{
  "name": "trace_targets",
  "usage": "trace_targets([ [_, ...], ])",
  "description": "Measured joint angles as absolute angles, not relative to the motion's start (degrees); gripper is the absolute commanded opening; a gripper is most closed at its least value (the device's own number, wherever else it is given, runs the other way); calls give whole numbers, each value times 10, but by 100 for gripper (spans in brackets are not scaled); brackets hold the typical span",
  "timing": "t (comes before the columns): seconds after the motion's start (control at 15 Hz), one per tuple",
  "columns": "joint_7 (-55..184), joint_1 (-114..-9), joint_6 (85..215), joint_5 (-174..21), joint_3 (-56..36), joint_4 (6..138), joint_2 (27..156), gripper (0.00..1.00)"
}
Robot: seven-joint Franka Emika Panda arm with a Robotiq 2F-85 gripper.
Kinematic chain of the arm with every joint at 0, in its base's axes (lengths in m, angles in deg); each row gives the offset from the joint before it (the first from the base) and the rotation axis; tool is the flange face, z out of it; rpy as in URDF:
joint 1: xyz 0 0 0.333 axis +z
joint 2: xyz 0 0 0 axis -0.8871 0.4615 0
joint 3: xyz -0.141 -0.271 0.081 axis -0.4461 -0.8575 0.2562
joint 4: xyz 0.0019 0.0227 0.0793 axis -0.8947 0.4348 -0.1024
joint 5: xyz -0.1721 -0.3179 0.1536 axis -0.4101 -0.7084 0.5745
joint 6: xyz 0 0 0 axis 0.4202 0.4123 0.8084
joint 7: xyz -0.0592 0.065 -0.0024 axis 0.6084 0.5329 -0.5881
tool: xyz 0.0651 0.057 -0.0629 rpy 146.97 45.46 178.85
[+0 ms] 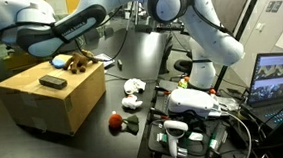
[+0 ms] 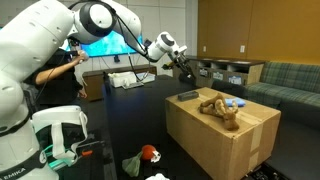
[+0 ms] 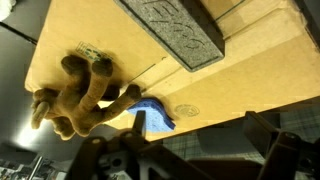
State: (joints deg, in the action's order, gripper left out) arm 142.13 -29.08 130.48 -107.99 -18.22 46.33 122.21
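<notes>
A cardboard box (image 1: 48, 101) (image 2: 225, 135) carries a brown plush toy (image 1: 76, 62) (image 2: 220, 108) (image 3: 80, 95), a small blue object (image 2: 235, 102) (image 3: 152, 118) and a flat dark grey rectangular block (image 1: 52, 82) (image 2: 188, 96) (image 3: 175, 30). My gripper (image 2: 185, 72) (image 3: 190, 160) hangs in the air beside and above the box's edge, apart from all three things. It is open, with nothing between its fingers (image 3: 285, 148). The blue object is nearest to it in the wrist view, just inside the box edge.
On the dark table top lie a red toy (image 1: 115, 120) (image 2: 148, 154), a white object (image 1: 134, 87) and a green item (image 2: 130, 165). A laptop (image 1: 277, 80) and cables sit by the robot's base. A sofa (image 2: 285, 80) stands behind the box; a person (image 2: 60, 70) stands near a screen.
</notes>
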Motion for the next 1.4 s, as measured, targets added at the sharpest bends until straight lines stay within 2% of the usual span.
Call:
trace_targets([
  [0.27, 1420, -279, 1244, -1103, -169, 433, 1243, 100],
  [0.47, 1330, -320, 1273, -1078, -139, 428, 1248, 100],
  [0.67, 1239, -375, 1338, -1052, -114, 462, 1235, 100],
  [0.93, 1117, -421, 1358, -1020, -67, 501, 1211, 100],
  [1.4, 958, -413, 1355, -990, -47, 599, 1142, 100],
])
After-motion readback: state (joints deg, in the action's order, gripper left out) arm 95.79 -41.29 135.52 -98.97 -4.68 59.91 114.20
